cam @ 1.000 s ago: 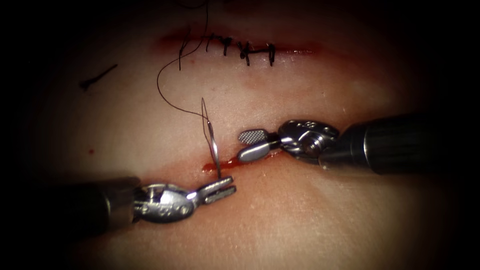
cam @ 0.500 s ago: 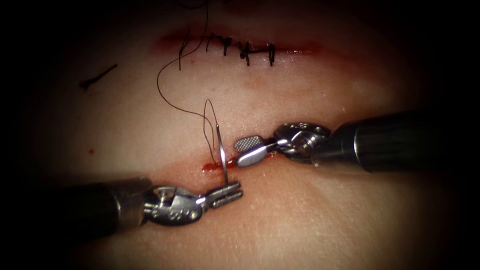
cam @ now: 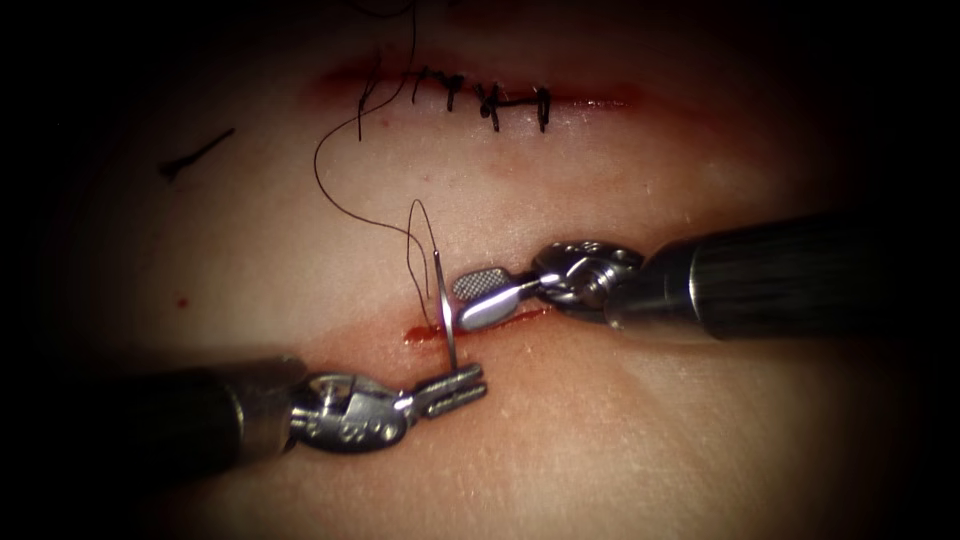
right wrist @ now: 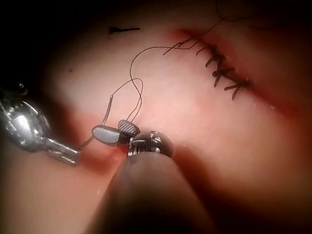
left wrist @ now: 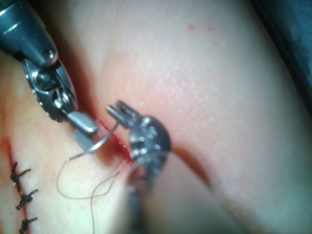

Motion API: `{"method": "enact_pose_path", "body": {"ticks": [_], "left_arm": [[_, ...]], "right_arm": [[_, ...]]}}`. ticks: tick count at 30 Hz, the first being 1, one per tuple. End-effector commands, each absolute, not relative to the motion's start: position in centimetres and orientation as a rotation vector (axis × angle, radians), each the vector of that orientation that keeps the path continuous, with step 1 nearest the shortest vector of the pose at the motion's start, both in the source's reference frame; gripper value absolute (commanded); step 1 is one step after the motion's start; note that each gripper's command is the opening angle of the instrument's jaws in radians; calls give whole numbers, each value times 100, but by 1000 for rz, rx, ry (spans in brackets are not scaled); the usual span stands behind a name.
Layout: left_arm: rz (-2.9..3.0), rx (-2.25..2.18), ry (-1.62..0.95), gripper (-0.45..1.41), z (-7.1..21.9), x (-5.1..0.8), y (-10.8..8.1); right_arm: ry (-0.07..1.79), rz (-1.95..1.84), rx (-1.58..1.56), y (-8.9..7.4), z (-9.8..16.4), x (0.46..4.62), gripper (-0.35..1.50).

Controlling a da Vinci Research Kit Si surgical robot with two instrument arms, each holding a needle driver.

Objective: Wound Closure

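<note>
My left tool point(cam: 483, 382) comes in from the lower left, shut on the curved needle point(cam: 444, 310) near the end away from the thread. The needle stands up over the lower cut point(cam: 425, 333), which is wet with red fluid; I cannot tell whether it touches the tissue. My right tool point(cam: 462, 301) lies just right of the needle's mid-curve, jaws open and empty. Black thread point(cam: 330, 195) loops from the needle's upper end up to the stitched cut. In the left wrist view the left tool point(left wrist: 114, 108) holds the needle point(left wrist: 100, 144) beside the right tool point(left wrist: 87, 134). In the right wrist view the open right tool point(right wrist: 109, 129) faces the needle point(right wrist: 106, 111).
A second cut point(cam: 480, 95) farther back carries several dark stitches point(right wrist: 222, 73). A short cut piece of thread point(cam: 195, 153) lies on the tissue at the far left. The right tool's dark shaft point(cam: 800, 280) crosses the right side of the tissue.
The right tool has moved left along the lower cut, up to the needle, jaws still open. The left tool shifted slightly right with the needle, then held still.
</note>
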State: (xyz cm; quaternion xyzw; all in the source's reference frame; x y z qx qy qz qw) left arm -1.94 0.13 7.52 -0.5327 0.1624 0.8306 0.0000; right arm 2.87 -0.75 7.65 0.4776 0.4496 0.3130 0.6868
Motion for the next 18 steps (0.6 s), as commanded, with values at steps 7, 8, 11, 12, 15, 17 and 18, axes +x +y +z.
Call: {"method": "enact_pose_path", "body": {"ticks": [7, 8, 11, 12, 15, 17, 18], "left_arm": [[2613, -1676, 512, -45, 758, -200, 8], [2616, -1675, 509, -45, 758, -200, 8], [2620, -1675, 515, -45, 757, -201, 8], [2620, -1675, 515, -45, 757, -201, 8], [2620, -1674, 516, -45, 757, -202, 8], [2620, -1674, 516, -45, 757, -203, 8], [2620, -1674, 516, -45, 757, -203, 8]], "right_arm": [[1010, 702, 1079, -80, 771, 305, 91], [1010, 702, 1078, -80, 771, 306, 91], [1010, 701, 1078, -80, 771, 307, 89], [1008, 706, 1082, -80, 771, 308, 89], [1006, 707, 1087, -80, 772, 309, 86], [1004, 706, 1093, -80, 772, 311, 77], [1005, 703, 1095, -81, 773, 312, 74]]}}
